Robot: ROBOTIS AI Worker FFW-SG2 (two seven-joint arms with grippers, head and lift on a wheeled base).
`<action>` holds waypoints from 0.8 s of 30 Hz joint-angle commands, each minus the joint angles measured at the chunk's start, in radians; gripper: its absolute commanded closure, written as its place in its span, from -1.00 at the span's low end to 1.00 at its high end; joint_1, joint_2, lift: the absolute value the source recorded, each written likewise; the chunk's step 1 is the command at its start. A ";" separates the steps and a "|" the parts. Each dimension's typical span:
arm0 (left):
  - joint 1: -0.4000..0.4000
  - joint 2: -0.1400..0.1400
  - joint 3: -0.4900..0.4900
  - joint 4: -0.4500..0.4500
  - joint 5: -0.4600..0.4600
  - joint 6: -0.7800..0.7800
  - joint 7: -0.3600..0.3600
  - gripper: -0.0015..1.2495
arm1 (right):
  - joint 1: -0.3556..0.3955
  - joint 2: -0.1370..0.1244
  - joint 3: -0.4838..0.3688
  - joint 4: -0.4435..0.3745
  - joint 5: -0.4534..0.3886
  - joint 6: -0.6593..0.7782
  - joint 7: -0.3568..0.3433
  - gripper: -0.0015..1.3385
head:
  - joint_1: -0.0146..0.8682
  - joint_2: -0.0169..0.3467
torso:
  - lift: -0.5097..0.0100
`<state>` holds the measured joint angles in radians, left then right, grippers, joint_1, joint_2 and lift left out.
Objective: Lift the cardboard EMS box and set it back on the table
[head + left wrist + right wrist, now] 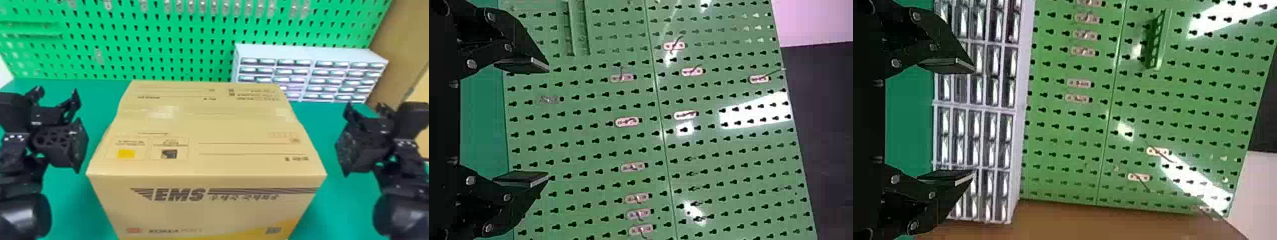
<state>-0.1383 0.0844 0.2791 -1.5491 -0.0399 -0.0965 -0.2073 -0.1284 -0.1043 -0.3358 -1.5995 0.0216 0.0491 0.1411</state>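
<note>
the black left gripper [79, 118] is spread beside the tan cardboard ems box [220, 127], mid-table [102, 99]; behind the far edge, a green perforated pegboard [127, 35]; far right, a pale many-drawered cabinet [306, 53], partly box-hidden; then the black right gripper [344, 132], spread.

The EMS box [204, 127] sits on the counter [319, 121], right of the left pincer [57, 92] and left of the right pincer [364, 107], apart from both. Beyond both pincers stands the pegboard [186, 67]; the drawer cabinet [306, 52] lies ahead of the right one, before that pegboard.
</note>
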 commanded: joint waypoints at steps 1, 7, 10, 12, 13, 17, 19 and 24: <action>0.006 0.000 0.009 -0.006 0.000 -0.002 -0.001 -0.23 | 0.009 0.000 -0.019 -0.007 0.006 0.000 0.000 -0.24 | 0.57 -0.98 | 0.60; 0.006 0.000 0.014 -0.008 0.003 -0.008 -0.001 -0.22 | 0.010 0.003 -0.026 -0.008 0.008 0.000 0.000 -0.24 | 0.57 -0.98 | 0.60; 0.006 0.000 0.015 -0.008 0.008 -0.009 -0.001 -0.23 | 0.010 0.005 -0.026 -0.008 0.008 0.000 0.000 -0.24 | 0.57 -0.98 | 0.60; 0.006 0.000 0.017 -0.008 0.009 -0.011 -0.001 -0.23 | 0.010 0.006 -0.026 -0.008 0.008 0.000 0.000 -0.24 | 0.57 -0.98 | 0.60; 0.006 0.000 0.019 -0.008 0.009 -0.011 -0.001 -0.23 | 0.010 0.006 -0.026 -0.008 0.008 0.000 0.000 -0.24 | 0.57 -0.98 | 0.60; 0.008 0.000 0.022 -0.009 0.009 -0.011 -0.001 -0.23 | 0.010 0.009 -0.025 -0.010 0.008 0.000 0.000 -0.24 | 0.57 -0.98 | 0.60; 0.006 0.000 0.023 -0.011 0.009 -0.011 -0.001 -0.23 | 0.009 0.011 -0.025 -0.010 0.009 0.000 0.000 -0.24 | 0.57 -0.98 | 0.60; 0.008 0.000 0.023 -0.012 0.009 -0.011 -0.001 -0.23 | 0.009 0.009 -0.023 -0.011 0.009 0.000 0.000 -0.24 | 0.57 -0.98 | 0.60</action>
<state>-0.1310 0.0843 0.3019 -1.5603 -0.0308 -0.1074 -0.2086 -0.1191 -0.0951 -0.3599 -1.6093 0.0303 0.0491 0.1411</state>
